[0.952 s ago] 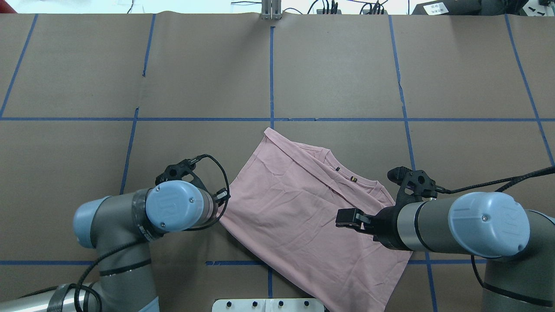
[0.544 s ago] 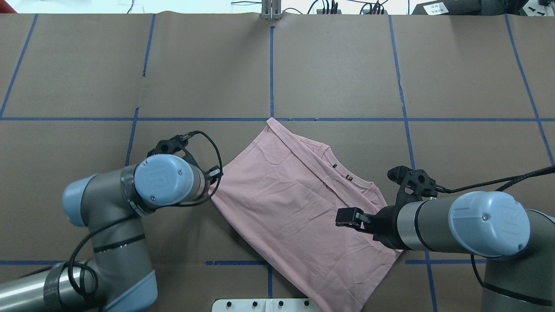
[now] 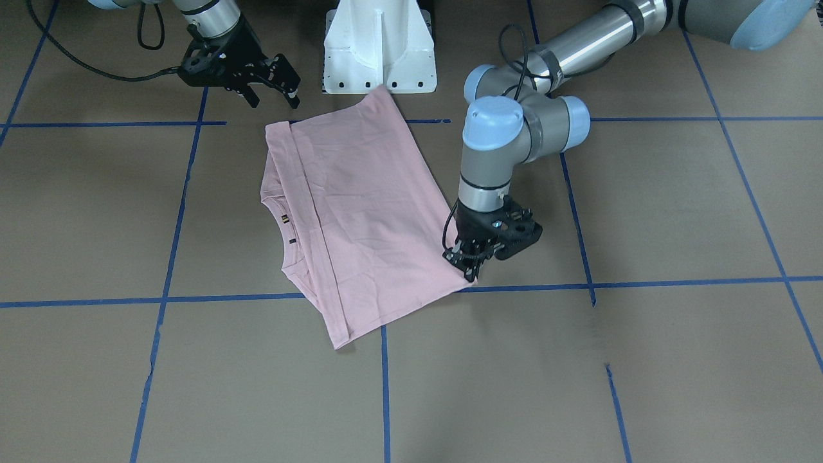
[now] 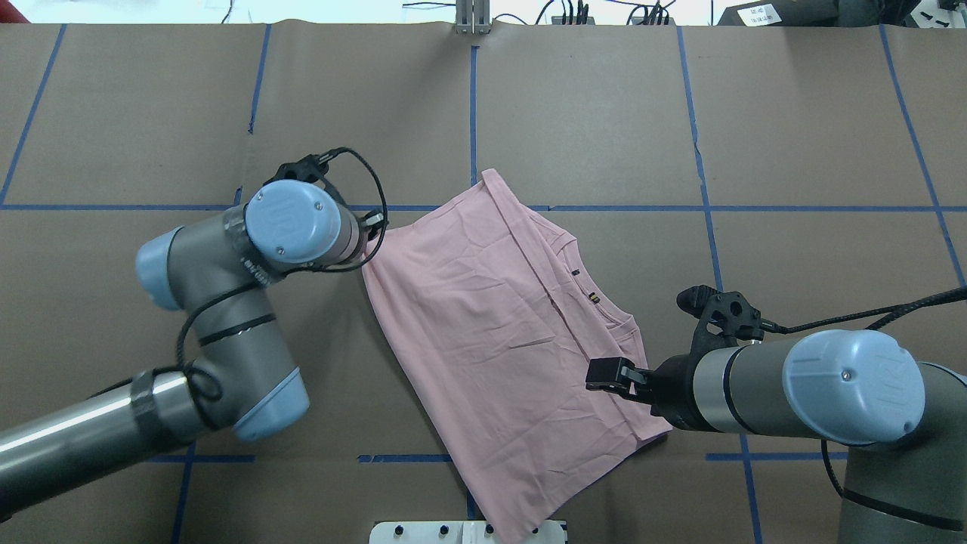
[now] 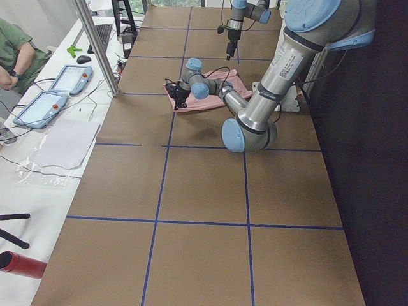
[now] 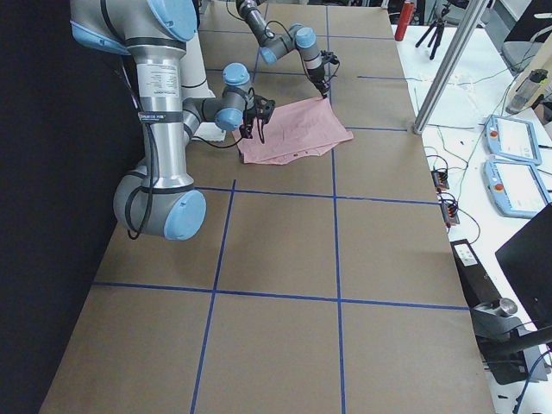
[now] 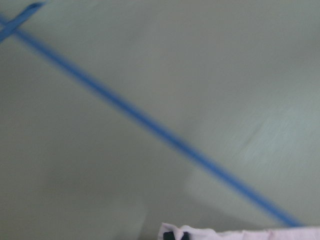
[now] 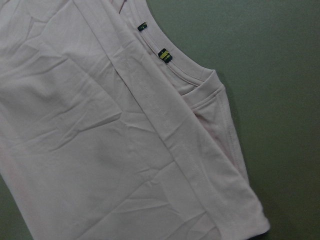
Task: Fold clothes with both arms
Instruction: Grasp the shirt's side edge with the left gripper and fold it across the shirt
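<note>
A folded pink T-shirt [image 4: 498, 340] lies flat on the table [image 4: 151, 113], one corner touching the white pedestal [image 3: 379, 45]. The left gripper [image 3: 468, 260], farther from the pedestal, is pinched closed on a T-shirt corner. The right gripper [image 3: 272, 96], near the pedestal, hangs spread wide, holding nothing.

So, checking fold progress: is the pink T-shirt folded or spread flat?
Folded: the T-shirt lies doubled, its hem laid across the layer beneath, just short of the collar.

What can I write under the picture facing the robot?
Left gripper pinches a corner of the pink T-shirt; right gripper hovers open.
</note>
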Robot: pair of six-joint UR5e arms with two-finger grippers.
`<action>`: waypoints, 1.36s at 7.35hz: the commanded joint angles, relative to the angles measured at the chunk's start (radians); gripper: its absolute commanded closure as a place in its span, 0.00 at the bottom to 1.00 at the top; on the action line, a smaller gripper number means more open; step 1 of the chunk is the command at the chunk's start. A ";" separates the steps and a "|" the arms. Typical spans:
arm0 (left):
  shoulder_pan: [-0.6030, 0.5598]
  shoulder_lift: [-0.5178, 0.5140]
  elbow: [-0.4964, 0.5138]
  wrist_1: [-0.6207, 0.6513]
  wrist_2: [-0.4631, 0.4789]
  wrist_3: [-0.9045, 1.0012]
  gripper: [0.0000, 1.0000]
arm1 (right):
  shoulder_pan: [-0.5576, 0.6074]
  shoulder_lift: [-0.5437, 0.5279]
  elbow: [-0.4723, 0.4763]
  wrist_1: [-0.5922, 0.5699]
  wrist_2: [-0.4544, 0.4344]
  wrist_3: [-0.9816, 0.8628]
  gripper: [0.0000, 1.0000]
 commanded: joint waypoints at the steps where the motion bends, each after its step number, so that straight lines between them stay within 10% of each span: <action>1: -0.037 -0.105 0.147 -0.083 0.001 0.055 1.00 | 0.006 0.004 -0.010 0.000 -0.012 0.004 0.00; 8: -0.091 -0.144 0.381 -0.388 0.007 0.098 0.92 | 0.009 0.001 -0.019 0.000 -0.023 0.004 0.00; 9: -0.091 -0.149 0.376 -0.397 0.007 0.104 0.01 | 0.009 0.000 -0.019 -0.002 -0.037 0.004 0.00; 10: -0.091 -0.150 0.367 -0.396 0.006 0.107 0.00 | 0.009 0.001 -0.017 -0.006 -0.045 0.004 0.00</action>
